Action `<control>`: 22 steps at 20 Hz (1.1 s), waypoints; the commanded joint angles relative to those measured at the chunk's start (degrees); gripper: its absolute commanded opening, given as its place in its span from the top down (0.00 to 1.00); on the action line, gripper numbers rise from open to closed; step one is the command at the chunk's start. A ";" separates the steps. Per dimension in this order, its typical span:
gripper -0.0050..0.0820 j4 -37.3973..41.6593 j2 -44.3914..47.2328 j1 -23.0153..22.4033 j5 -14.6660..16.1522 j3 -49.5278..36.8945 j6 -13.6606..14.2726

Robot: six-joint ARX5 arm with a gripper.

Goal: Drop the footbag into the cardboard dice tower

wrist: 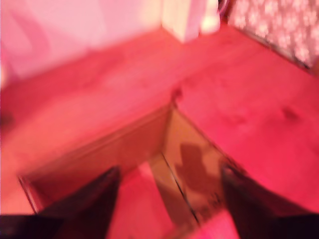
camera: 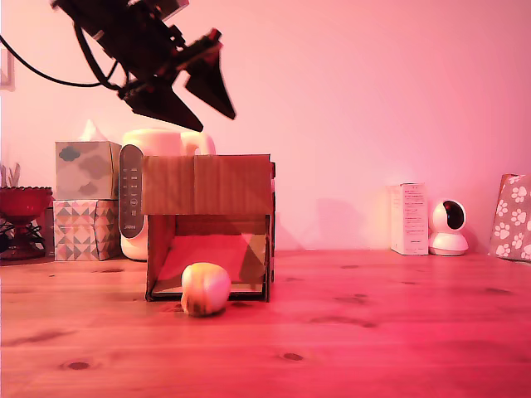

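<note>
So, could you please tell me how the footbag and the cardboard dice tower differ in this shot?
The footbag is small, round and cream-yellow; the cardboard dice tower is a much larger, boxy, brown thing. The footbag looks soft and closed, while the tower is hollow, with a wide front opening and a sloped ramp inside. The footbag lies at the mouth of that opening, in front of the tower. Both rest on the wooden table.

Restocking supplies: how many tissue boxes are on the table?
2, stacked at the exterior view's left, behind the cardboard dice tower: the cloud-print tissue box sits on the triangle-pattern tissue box. Others could be hidden behind the tower.
</note>
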 commanded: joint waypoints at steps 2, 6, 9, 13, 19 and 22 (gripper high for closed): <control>0.96 -2.43 -2.08 -0.15 2.16 -0.52 -0.37; 0.97 2.58 -5.92 -0.15 2.97 -5.70 -0.35; 0.97 9.51 -10.69 -0.13 4.04 -13.25 -0.37; 0.97 19.56 -17.97 -0.04 4.22 -26.25 -1.05; 0.97 30.86 -28.63 0.24 3.54 -44.15 -6.21; 0.97 33.09 -32.28 0.24 3.30 -49.66 -7.63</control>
